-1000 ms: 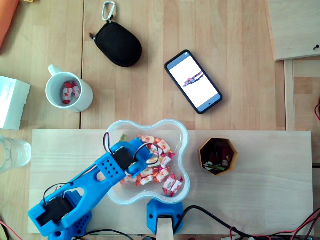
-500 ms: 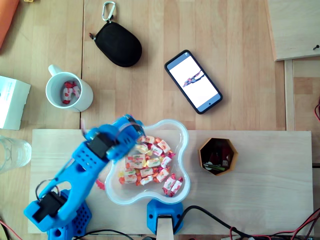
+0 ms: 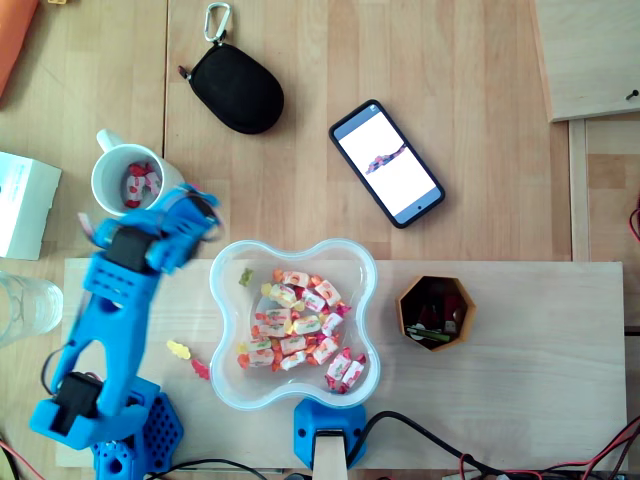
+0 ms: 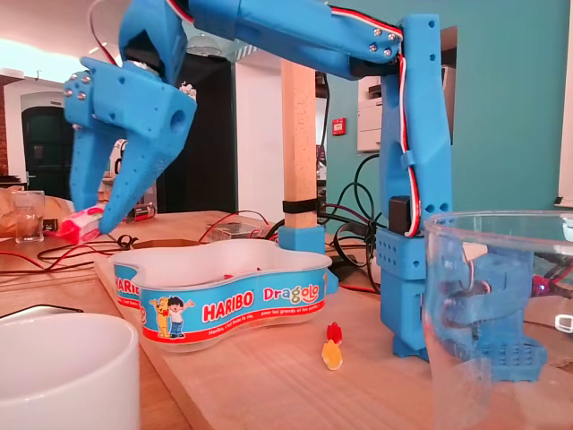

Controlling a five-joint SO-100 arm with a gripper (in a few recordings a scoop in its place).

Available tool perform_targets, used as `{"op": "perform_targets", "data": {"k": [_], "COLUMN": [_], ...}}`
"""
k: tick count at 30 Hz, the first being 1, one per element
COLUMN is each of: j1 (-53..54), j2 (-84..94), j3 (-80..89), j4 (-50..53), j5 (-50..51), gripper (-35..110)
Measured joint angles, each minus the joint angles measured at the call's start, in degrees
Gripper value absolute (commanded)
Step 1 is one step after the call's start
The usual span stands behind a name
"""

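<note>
Since 0.5 s ago the arm has swung left, out of the candy bowl (image 3: 368, 292), and now sits left of centre in the overhead view, just beside the white mug (image 3: 98, 172). Claw (image 4: 95, 215) is clamped on a pink-white wrapped candy (image 4: 76, 224) (fingertip pinch only, per fixed view). Risks, imo: thin tip grip + quick swing could let the candy slip onto the tabletop (image 3: 450, 120). Claw could also clip the mug rim & tip it.

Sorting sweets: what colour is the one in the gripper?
The sweet is pink and white; fixed view shows it best.
</note>
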Motion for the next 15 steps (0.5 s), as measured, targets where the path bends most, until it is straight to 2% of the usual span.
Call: {"op": "perform_targets", "data": {"k": [15], "j1": [-14.9], "j2": [-0.4], "j3": [0.0], "j4": [-0.4], "j5": [12.4], "gripper": [-1]}}
